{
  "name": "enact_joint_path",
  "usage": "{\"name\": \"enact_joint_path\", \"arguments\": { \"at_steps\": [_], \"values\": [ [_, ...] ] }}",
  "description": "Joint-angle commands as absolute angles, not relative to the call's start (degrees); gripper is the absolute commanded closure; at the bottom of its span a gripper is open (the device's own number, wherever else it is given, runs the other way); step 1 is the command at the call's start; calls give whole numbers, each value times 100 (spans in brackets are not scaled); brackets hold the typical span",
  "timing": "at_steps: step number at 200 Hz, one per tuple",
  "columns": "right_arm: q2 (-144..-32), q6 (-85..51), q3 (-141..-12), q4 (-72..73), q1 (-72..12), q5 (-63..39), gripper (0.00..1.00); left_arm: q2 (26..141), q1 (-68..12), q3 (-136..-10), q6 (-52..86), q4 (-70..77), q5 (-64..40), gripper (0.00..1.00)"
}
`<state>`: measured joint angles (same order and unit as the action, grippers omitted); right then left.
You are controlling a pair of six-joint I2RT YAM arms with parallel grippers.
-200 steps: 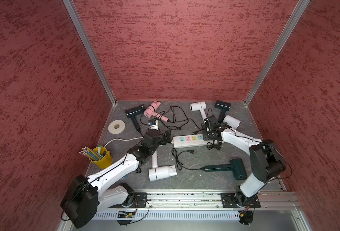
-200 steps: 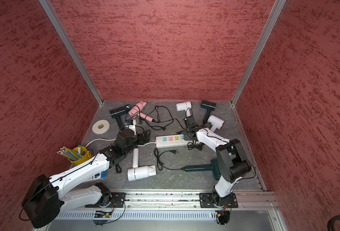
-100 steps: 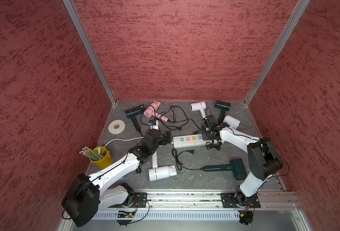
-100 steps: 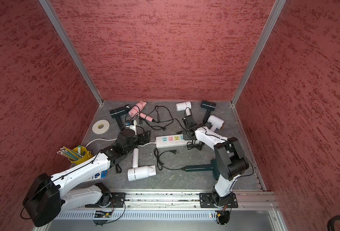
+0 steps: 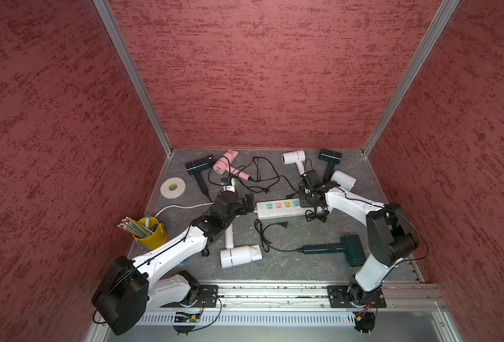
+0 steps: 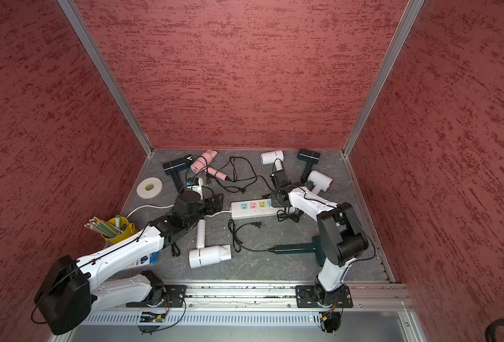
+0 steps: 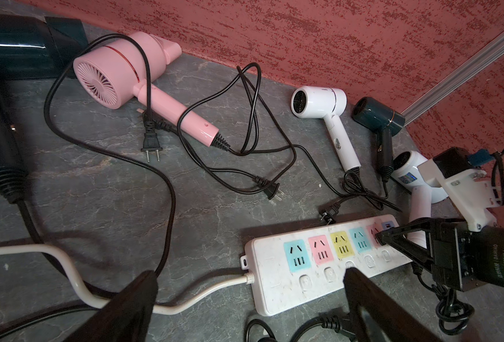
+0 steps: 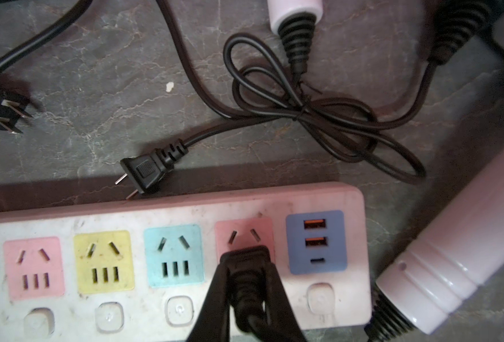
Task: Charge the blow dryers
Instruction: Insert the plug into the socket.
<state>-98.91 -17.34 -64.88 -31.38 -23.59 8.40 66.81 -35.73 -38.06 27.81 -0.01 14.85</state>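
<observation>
plug [image 8: 245,277] sits over lower slots of pink socket [image 8: 245,234], last before usb block on strip [image 8: 185,207]. right gripper [image 8: 245,262] clamped on plug, pressing down; i cannot confirm full seating. cord probably belongs to white dryer [image 8: 452,266] lying beside strip end. left gripper [image 7: 249,293] spread wide, held in air short of strip's cord end, touching nothing; it hovers idle, not bracing strip. other sockets empty. pink dryer [image 7: 120,74], green dryer [image 5: 350,251] lie unplugged; spare plug [image 8: 147,174] just behind strip.
</observation>
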Motion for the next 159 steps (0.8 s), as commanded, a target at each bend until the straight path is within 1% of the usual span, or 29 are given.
{"name": "enact_joint_path", "arguments": {
  "at_steps": [1, 102, 159],
  "values": [
    [-9926, -1672, -6583, -3608, -2415, 964, 100, 6706, -3543, -3955, 2825, -9, 1429, 0],
    [-9800, -1687, -6662, -3814, -2443, 1037, 100, 6686, -3542, -3955, 2822, -16, 1428, 0],
    [-9909, -1683, -6662, -3832, -2452, 1034, 100, 6671, -3538, -3955, 2826, -23, 1430, 0]
  ]
}}
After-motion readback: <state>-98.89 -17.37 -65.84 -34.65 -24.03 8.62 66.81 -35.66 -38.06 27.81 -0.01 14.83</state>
